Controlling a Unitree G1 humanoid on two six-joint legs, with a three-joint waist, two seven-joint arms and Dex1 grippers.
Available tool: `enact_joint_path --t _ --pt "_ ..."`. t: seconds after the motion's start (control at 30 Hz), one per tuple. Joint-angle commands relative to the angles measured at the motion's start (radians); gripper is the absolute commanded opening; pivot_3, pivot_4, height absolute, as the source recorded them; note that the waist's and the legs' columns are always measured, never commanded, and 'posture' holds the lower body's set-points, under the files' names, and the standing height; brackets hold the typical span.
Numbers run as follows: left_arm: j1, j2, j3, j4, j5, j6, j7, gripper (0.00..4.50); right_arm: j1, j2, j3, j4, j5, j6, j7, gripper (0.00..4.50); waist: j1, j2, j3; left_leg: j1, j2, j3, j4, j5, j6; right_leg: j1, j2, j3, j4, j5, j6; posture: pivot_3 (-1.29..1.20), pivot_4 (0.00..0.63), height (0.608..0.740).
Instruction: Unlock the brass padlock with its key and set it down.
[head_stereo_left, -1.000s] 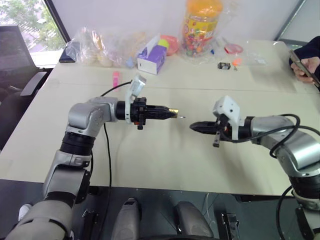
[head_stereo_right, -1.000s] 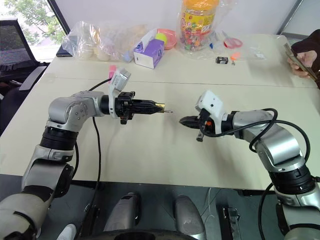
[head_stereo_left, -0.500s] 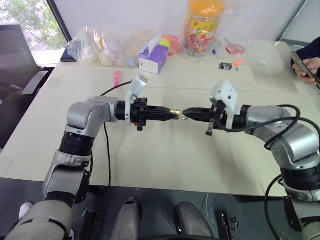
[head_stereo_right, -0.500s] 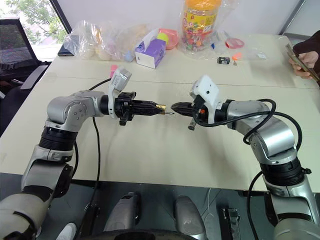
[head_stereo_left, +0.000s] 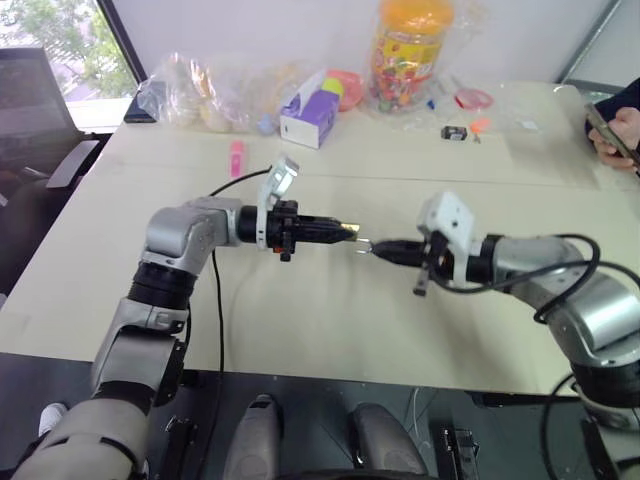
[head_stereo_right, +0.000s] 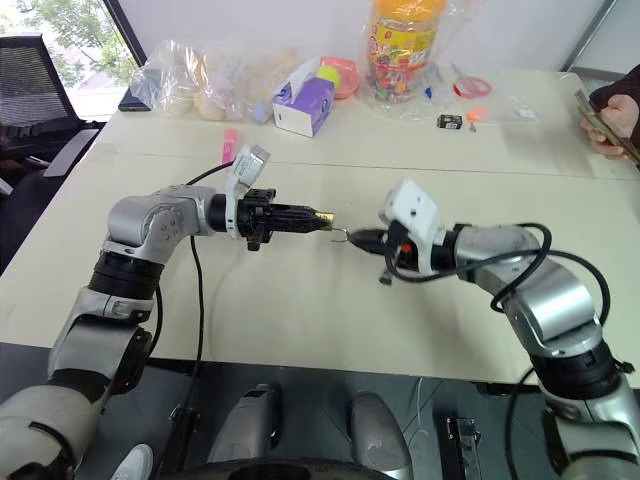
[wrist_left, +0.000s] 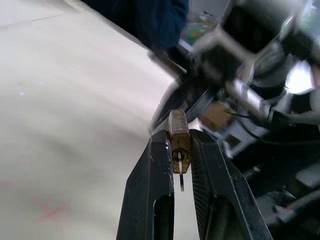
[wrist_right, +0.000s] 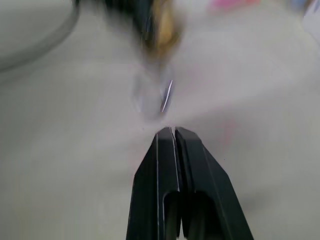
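1. I'm holding the brass padlock (wrist_left: 178, 134) pinched by its flat sides between my left gripper (head_stereo_left: 345, 232) fingers, up in the air over the table (head_stereo_left: 330, 330), with the gripper pointing level toward my right arm.
2. Something thin and silvery is sticking out of the padlock's end toward my right hand; I'm reading it as the key (head_stereo_right: 341, 235) or the shackle, and I can't tell which.
3. My right gripper (head_stereo_right: 358, 239) is sitting just beside that silvery bit, fingers pressed together with no gap, and whether they're actually gripping it I can't make out.
4. I'm judging the padlock as rigid, smooth metal, light for its kind but tiny, so it's likely to twist or squirt out of my pads.
5. I'm judging the best hold to be across the flat brass body, leaving the shackle and keyway free, with turning force kept gentle.
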Motion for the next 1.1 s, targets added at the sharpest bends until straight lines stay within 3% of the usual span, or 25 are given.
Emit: enact_joint_path --t 0.03,0.2,0.43,0.53,0.57,0.77,0.87,0.97,1.1 --pt "-0.008 -0.047 -0.008 0.089 0.053 -0.076 0.035 0.0 0.09 -0.04 -0.029 0.029 -0.066 -0.082 0.007 0.05 0.005 0.0 0.0 0.0 0.0 0.0 0.001 0.0 0.0 0.0 0.0 0.0 0.0 0.0 0.0 0.0 0.15 0.74" --pt "-0.068 -0.161 -0.012 0.349 0.141 -0.21 0.075 0.0 0.246 -0.044 -0.144 -0.012 -0.061 -0.093 -0.029 0.05 0.009 -0.001 0.0 -0.001 0.0 0.0 0.002 0.0 0.0 0.0 0.0 0.0 0.0 0.0 0.0 0.0 0.15 0.74" --pt "-0.185 -0.327 0.071 0.729 0.197 -0.315 0.189 0.0 0.251 -0.023 -0.219 -0.151 -0.021 -0.013 -0.093 0.05 0.008 -0.001 0.0 -0.001 0.0 0.0 0.001 0.0 0.0 -0.001 0.001 0.0 0.001 0.0 0.0 0.0 0.15 0.74" --pt "-0.204 -0.354 0.092 0.82 0.22 -0.319 0.21 0.0 0.233 -0.018 -0.226 -0.189 -0.003 0.02 -0.113 0.05 0.004 -0.001 0.001 -0.001 0.0 0.0 0.001 0.0 0.001 -0.001 0.001 0.0 0.0 0.0 0.0 0.0 0.15 0.74" --pt "-0.207 -0.359 0.1 0.845 0.23 -0.323 0.226 0.98 0.226 -0.017 -0.227 -0.201 0.003 0.03 -0.116 0.0 0.003 -0.001 0.001 -0.001 0.0 0.0 0.0 0.0 0.001 -0.001 0.001 0.0 0.0 0.0 0.0 0.0 0.15 0.74" --pt "-0.18 -0.332 0.081 0.885 0.304 -0.354 0.202 3.41 0.184 -0.022 -0.225 -0.244 0.03 0.077 -0.129 0.0 0.004 -0.001 0.0 0.002 0.0 -0.001 0.001 0.0 0.0 0.003 0.001 0.0 0.001 0.0 0.0 0.0 0.15 0.74" --pt "-0.16 -0.284 0.066 0.849 0.341 -0.42 0.177 4.39 0.176 -0.047 -0.21 -0.245 0.019 0.073 -0.112 0.0 0.001 0.0 -0.001 0.006 0.0 -0.001 0.001 0.0 0.0 0.006 0.001 0.0 0.002 0.0 0.0 0.0 0.15 0.74" --pt "-0.104 -0.217 0.017 0.735 0.402 -0.564 0.132 4.46 0.176 -0.081 -0.205 -0.228 0.005 0.056 -0.084 0.0 -0.022 0.0 -0.001 0.006 0.0 -0.001 0.001 0.0 0.0 0.006 0.002 0.0 0.002 0.0 0.0 0.0 0.15 0.74" --pt "-0.039 -0.142 0.025 0.532 0.373 -0.54 0.07 4.46 0.175 -0.117 -0.217 -0.193 -0.006 0.029 -0.053 0.0 -0.026 0.0 -0.001 0.006 0.002 0.0 -0.001 0.0 0.0 0.004 0.003 0.001 0.002 0.0 0.0 0.0 0.15 0.74"
